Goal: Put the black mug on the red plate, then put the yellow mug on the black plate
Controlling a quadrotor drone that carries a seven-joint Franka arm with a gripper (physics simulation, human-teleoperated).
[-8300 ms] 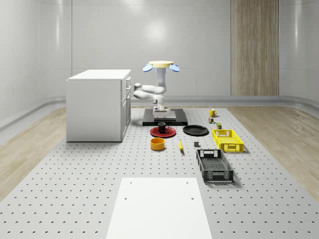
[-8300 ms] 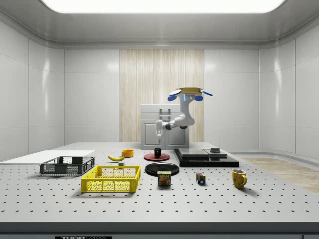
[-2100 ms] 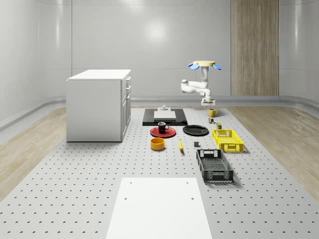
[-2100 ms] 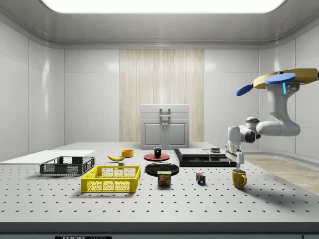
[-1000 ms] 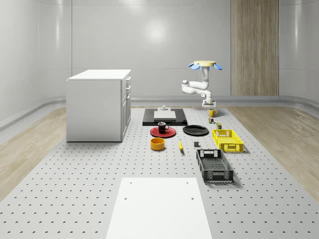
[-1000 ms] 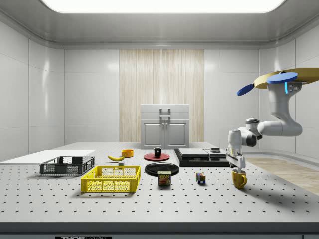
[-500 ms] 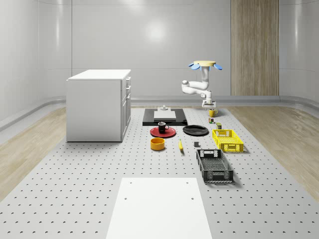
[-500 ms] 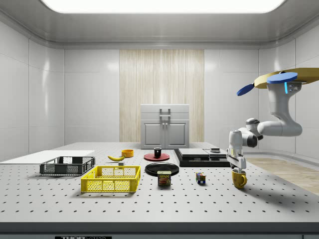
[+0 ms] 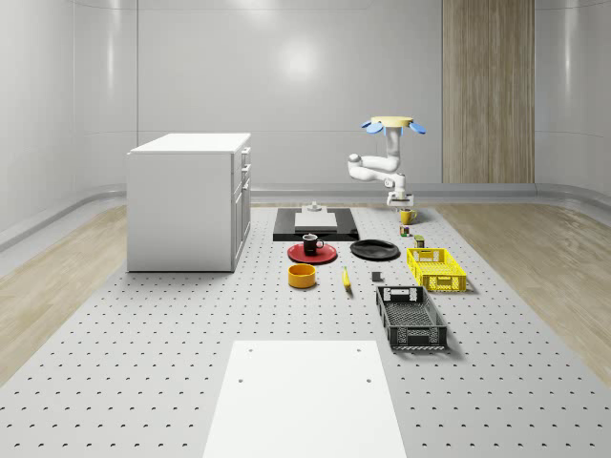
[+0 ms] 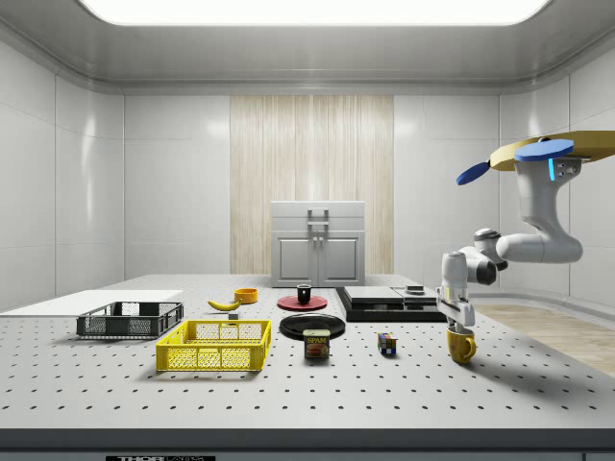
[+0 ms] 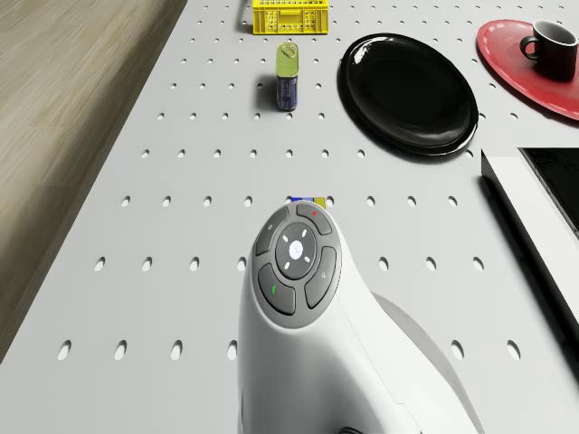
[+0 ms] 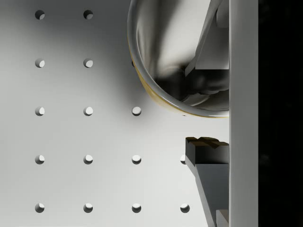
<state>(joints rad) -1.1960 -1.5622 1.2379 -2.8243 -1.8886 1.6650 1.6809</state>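
Observation:
The yellow mug point(image 10: 461, 347) point(image 9: 408, 217) stands on the table at the back right of the whole-scene view. My gripper point(image 10: 459, 327) point(image 9: 403, 205) points straight down at its rim. In the wrist view the gripper point(image 12: 202, 116) straddles the mug's wall point(image 12: 151, 90), one finger inside and one outside, not yet closed on it. The drone point(image 10: 548, 152) point(image 9: 392, 124) hovers just beyond the mug. The black mug point(image 9: 309, 242) point(image 11: 549, 38) sits on the red plate point(image 9: 312, 254). Beside it lies the black plate point(image 9: 374, 250) point(image 11: 407, 81), bare.
A can point(image 11: 289, 72) and a small cube point(image 10: 386, 343) stand between the yellow mug and the black plate. A yellow crate point(image 9: 435, 268), a black crate point(image 9: 410, 318), an orange bowl point(image 9: 303, 276) and a banana point(image 9: 346, 279) lie nearer. A black platform point(image 9: 315, 224) and a white cabinet point(image 9: 189, 200) stand behind.
The drone flew from over the black platform to the yellow mug. In the last second the gripper sank slightly onto the rim and its fingers stayed open. The mug has not moved.

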